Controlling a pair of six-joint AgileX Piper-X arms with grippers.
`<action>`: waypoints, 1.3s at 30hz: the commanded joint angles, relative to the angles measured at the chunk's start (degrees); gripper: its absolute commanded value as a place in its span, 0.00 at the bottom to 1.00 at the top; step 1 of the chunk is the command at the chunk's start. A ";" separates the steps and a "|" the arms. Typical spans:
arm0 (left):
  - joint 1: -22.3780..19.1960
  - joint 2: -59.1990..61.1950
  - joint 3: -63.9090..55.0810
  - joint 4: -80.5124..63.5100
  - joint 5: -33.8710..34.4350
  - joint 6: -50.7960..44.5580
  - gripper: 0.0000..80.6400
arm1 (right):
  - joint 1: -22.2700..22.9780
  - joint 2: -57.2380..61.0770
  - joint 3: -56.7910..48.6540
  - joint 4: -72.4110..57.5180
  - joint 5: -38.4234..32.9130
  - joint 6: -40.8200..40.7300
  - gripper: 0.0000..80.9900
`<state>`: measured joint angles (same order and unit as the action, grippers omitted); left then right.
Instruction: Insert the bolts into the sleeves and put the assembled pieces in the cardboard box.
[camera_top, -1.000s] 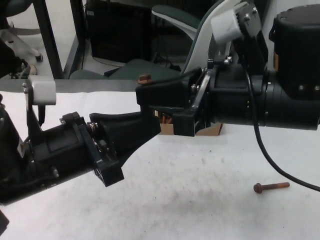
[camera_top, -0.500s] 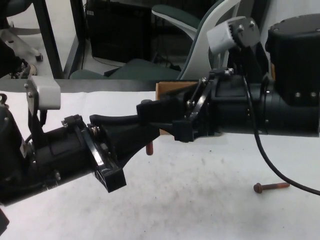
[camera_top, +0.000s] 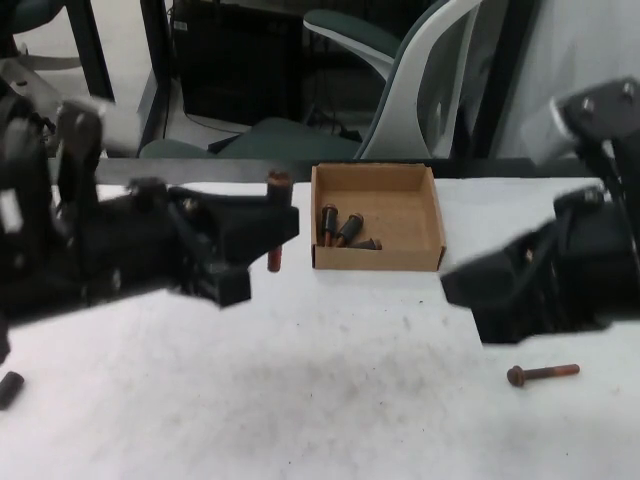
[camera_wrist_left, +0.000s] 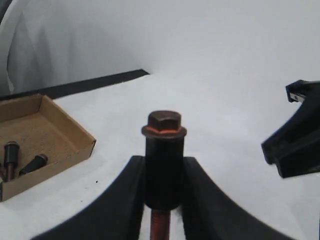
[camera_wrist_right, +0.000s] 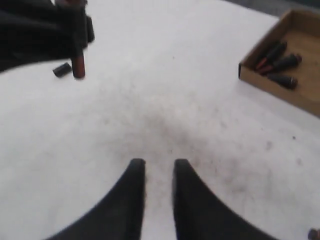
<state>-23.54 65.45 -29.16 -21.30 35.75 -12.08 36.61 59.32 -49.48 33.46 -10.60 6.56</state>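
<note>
My left gripper (camera_wrist_left: 164, 172) is shut on a black sleeve (camera_wrist_left: 164, 160) with a copper bolt (camera_wrist_left: 164, 123) standing through it, head up and shank tip poking out below. In the high view this assembled piece (camera_top: 275, 220) hangs over the bench just left of the cardboard box (camera_top: 432, 215). The box holds several assembled pieces (camera_top: 340, 226). My right gripper (camera_wrist_right: 159, 175) hovers well above bare bench at the right, open by a narrow gap with nothing in it. In the left wrist view the right gripper (camera_wrist_left: 295, 142) shows at the edge.
A loose bolt (camera_top: 543, 373) lies on the white bench near the front right, below the right arm (camera_top: 545, 285). A loose black sleeve (camera_top: 10, 388) lies at the front left, also the sleeve (camera_wrist_right: 62, 70) in the right wrist view. An office chair stands behind the bench.
The right gripper let go of the bolt, now seated in the sleeve, and drew back to the right, uncovering the box. The left arm shifted back and left with the assembled piece.
</note>
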 joint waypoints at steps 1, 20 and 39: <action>0.14 3.46 -8.72 12.62 0.37 2.02 0.01 | -0.31 -0.46 -0.09 8.91 1.34 -1.70 0.01; 0.28 32.01 -48.38 46.83 -0.50 9.82 0.01 | -11.09 -0.30 -0.09 28.22 -0.90 -32.19 0.01; 0.28 54.42 -77.00 60.09 -2.76 29.26 0.01 | -18.68 17.28 -0.09 26.67 4.11 -62.81 0.01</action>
<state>-23.39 117.26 -101.52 39.06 33.34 7.82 18.81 73.59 -49.48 62.21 -8.83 -48.51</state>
